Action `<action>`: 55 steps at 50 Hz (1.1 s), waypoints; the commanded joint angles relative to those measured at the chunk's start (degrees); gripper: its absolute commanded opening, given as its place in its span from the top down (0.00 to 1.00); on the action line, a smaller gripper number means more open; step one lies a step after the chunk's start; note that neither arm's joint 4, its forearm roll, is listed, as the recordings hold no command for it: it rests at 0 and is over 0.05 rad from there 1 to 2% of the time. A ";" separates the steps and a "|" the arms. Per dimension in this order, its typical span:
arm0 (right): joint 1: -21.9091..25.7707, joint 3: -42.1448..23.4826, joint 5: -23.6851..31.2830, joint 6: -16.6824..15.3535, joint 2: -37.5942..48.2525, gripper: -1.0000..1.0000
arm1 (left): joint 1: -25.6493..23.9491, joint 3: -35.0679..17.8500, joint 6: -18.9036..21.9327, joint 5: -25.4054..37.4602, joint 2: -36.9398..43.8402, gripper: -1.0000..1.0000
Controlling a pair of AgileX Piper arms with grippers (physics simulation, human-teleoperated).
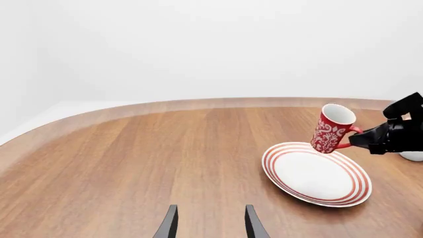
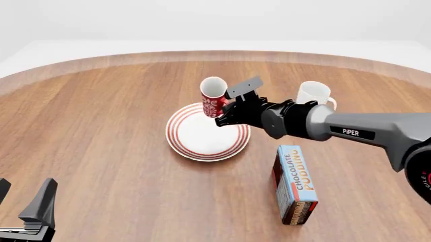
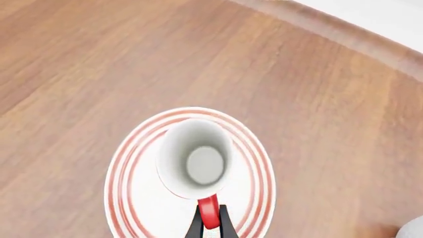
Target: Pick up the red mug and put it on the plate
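The red mug [image 2: 213,97] with its white pattern is held upright by its red handle in my right gripper [image 2: 223,112], which is shut on the handle. It hangs just above the far part of the plate [image 2: 195,138], a white plate with red rings. The right wrist view looks down into the mug's white interior [image 3: 197,159] over the plate [image 3: 126,198], with the handle between the fingers [image 3: 193,225]. The left wrist view shows the mug [image 1: 332,128] tilted slightly over the plate's [image 1: 317,176] far edge. My left gripper [image 2: 27,201] is open and empty near the front left.
A plain white mug [image 2: 313,94] stands behind my right arm, to the right of the plate. A chocolate pudding box [image 2: 295,184] lies on the table at the front right. The table's curved far edge [image 2: 215,55] runs across the back.
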 commanded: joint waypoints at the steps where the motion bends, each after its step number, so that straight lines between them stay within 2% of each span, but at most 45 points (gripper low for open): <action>1: 0.88 -0.20 -1.25 1.34 1.54 1.00 | 0.00 0.00 0.00 0.00 0.00 0.00; 17: 1.22 -1.40 -1.93 2.22 4.83 1.00 | 0.00 0.00 0.00 0.00 0.00 0.00; 55: 0.16 -2.85 -2.65 1.72 8.53 1.00 | 0.00 0.00 0.00 0.00 0.00 0.00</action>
